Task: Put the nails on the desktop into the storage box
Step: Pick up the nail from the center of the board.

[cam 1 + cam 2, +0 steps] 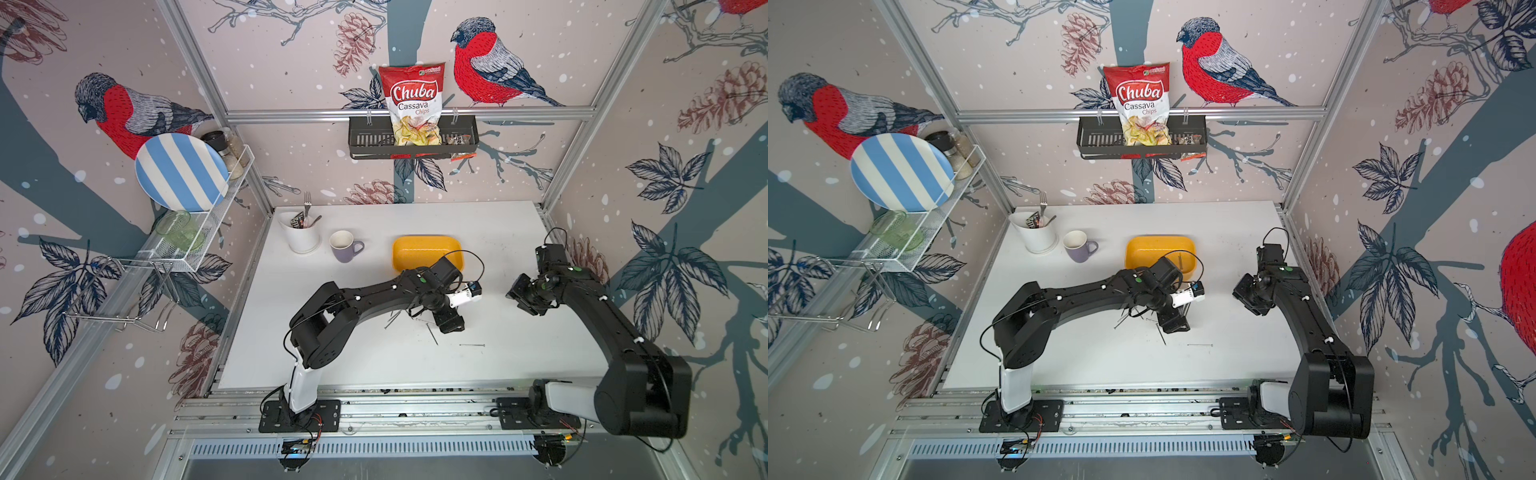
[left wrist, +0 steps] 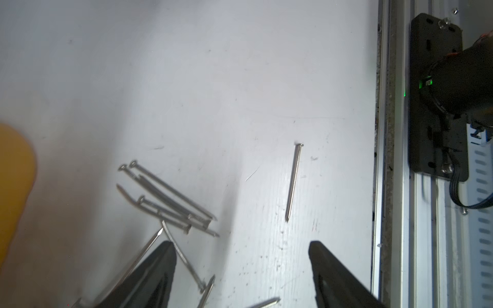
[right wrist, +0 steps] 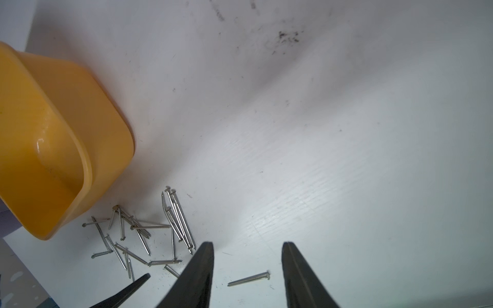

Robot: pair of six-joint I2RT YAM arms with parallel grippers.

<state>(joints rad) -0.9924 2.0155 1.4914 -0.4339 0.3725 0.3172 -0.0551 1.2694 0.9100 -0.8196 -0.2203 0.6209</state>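
Grey nails [image 3: 150, 227] lie flat, pointing all ways.

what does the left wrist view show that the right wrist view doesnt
Only the left wrist view: the aluminium rail along the desktop edge, with a black arm base on it.
Only the right wrist view: the storage box interior and dark smudges on the desktop.
Both: the scattered nails, a lone nail apart from them, and an open gripper, the left gripper or the right gripper. The left wrist view catches only a yellow sliver of the box.
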